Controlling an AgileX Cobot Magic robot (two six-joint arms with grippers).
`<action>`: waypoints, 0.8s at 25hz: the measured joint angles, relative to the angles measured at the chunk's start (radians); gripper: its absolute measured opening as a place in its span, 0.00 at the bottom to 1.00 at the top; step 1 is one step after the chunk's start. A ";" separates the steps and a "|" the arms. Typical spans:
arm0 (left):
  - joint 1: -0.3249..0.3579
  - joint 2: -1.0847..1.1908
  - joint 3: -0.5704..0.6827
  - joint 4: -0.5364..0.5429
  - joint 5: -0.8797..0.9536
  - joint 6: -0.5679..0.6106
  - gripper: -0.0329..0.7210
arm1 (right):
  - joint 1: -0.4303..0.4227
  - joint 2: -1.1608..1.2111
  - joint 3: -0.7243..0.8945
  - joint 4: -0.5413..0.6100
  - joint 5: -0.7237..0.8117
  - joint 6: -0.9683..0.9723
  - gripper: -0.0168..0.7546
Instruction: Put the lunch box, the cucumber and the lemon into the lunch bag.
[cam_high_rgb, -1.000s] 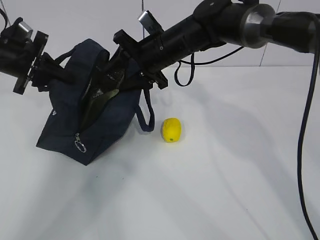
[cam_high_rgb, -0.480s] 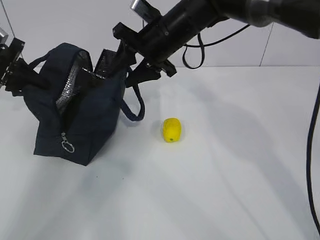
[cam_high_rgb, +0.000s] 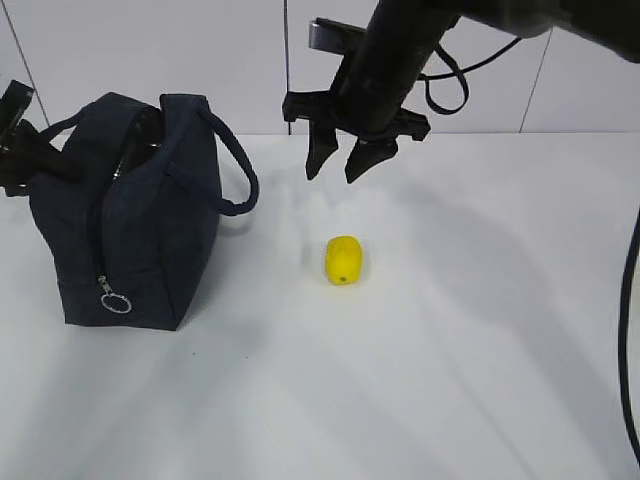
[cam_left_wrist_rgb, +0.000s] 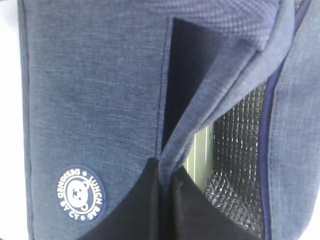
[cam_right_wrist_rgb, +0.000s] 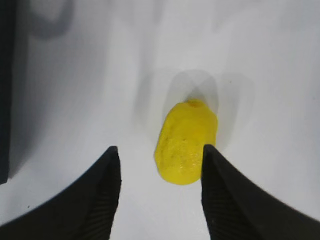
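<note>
Right gripper (cam_high_rgb: 341, 163), with its jaws standing apart and gripping nothing, is hanging above the worktop (cam_high_rgb: 480, 330) and pointing down; a second ago it was reaching into the mouth of the lunch bag (cam_high_rgb: 140, 230), half a second ago it was drawing out over the rim, and now it is hovering clear of the bag, over open worktop. In the right wrist view the two dark fingers (cam_right_wrist_rgb: 97, 192) are framing the lemon (cam_right_wrist_rgb: 186, 145), which is lying between them toward 1 o'clock, nearer the right-hand finger, and not yet touched by either. In the exterior view the lemon is lying at about 6 o'clock from the jaws, alone on the worktop, well apart from the bag at its 9 o'clock. The bag, tipped and pulled open earlier, is now standing upright. Left gripper (cam_high_rgb: 18, 150) is pinching shut on the bag's fabric at its far left edge, holding the top apart; its wrist view is showing the silver lining (cam_left_wrist_rgb: 240, 150) and a pale green edge inside, probably the lunch box (cam_left_wrist_rgb: 197, 155). The cucumber is not showing anywhere, so it is judged to be inside already. The lemon appears to be the last item outstanding, and the descent onto it is the step now in hand.
</note>
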 joint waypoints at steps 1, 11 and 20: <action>0.000 0.000 0.000 0.000 0.000 0.000 0.03 | 0.001 0.012 0.000 -0.005 0.000 0.012 0.55; 0.000 0.000 0.000 0.002 0.000 0.000 0.03 | 0.005 0.112 0.000 -0.105 0.001 0.160 0.55; 0.000 0.000 0.000 0.002 0.000 0.000 0.03 | 0.014 0.169 0.000 -0.110 -0.001 0.173 0.55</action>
